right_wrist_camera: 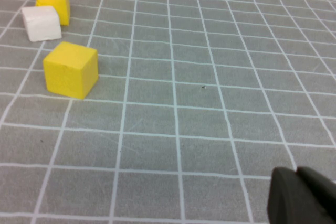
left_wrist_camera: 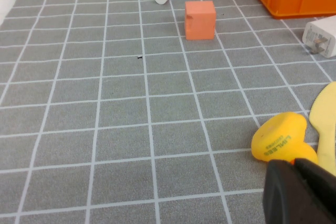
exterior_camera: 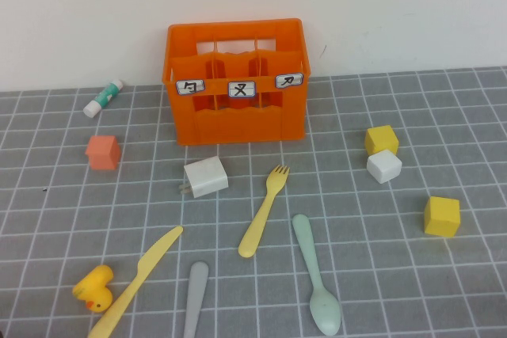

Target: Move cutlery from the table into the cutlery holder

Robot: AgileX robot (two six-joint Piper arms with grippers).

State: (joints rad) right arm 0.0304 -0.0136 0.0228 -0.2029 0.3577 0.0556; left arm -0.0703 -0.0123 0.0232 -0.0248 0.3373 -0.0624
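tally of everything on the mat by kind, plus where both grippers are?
Cutlery: 4 (yellow knife, yellow fork, mint spoon, grey utensil)
Cubes: 4 (yellow; white; orange)
Orange cutlery holder: 1
White charger: 1
Rubber duck: 1
Tube: 1
Total: 12
Left gripper near duck; right gripper over bare mat.

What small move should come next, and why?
Probably lower the left claw toward the yellow knife, which lies beside the duck. All four utensils are on the mat, the orange holder holds none, and the right claw sits well away from the cubes.
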